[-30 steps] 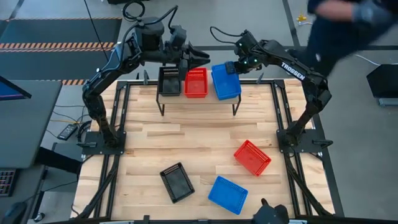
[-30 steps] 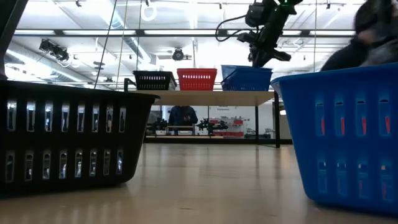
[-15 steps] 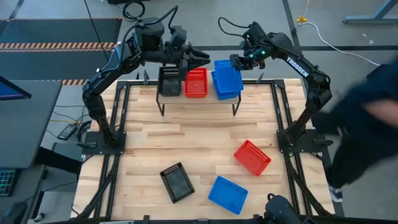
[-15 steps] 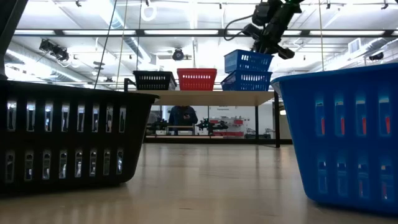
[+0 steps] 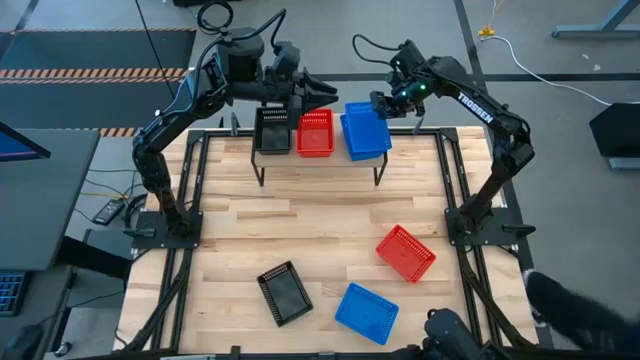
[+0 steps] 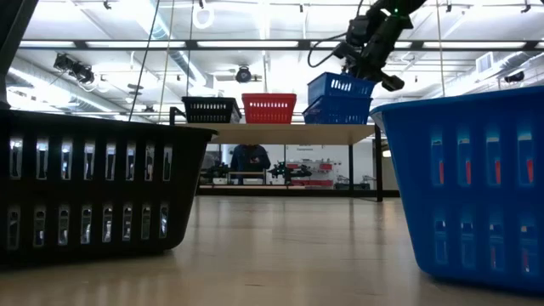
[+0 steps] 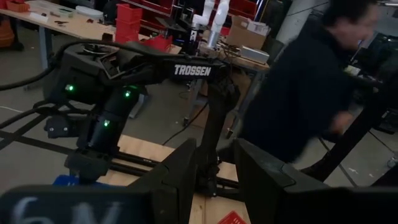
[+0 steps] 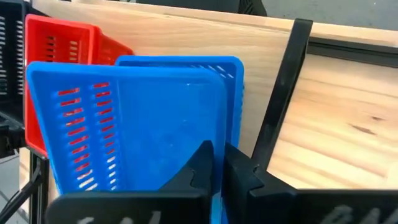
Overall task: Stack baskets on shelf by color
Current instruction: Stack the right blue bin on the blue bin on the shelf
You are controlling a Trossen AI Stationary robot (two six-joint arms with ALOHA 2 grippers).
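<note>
The shelf (image 5: 318, 160) stands at the table's far edge and carries a black basket (image 5: 272, 130), a red basket (image 5: 315, 133) and a blue basket (image 6: 337, 112). A second blue basket (image 6: 340, 85) sits tilted on top of that blue one, with my right gripper (image 5: 379, 104) shut on it. My left gripper (image 5: 322, 95) hovers open above the shelf's far edge, with nothing between its fingers (image 7: 180, 180). A red basket (image 5: 405, 252), a black basket (image 5: 284, 293) and a blue basket (image 5: 366, 312) lie on the tabletop. My right gripper pinches the rim of the upper blue basket (image 8: 208, 134) between its two fingers, at the basket's far end toward its right corner. The fingers slant down from the far side. The basket is tilted, far end raised, its lower end on the blue basket beneath (image 8: 186, 61).
In the low view the loose black basket (image 6: 93, 191) and the loose blue basket (image 6: 467, 187) fill the foreground. Black frame rails (image 5: 455, 190) run along the table's sides. A person (image 7: 305, 93) stands beyond the table, seen in the left wrist view.
My right gripper has shifted slightly toward the table's right edge and turned, still shut on the upper blue basket. That basket has come up out of the blue one beneath and now sits tilted above it. A person has passed by on the table's right.
</note>
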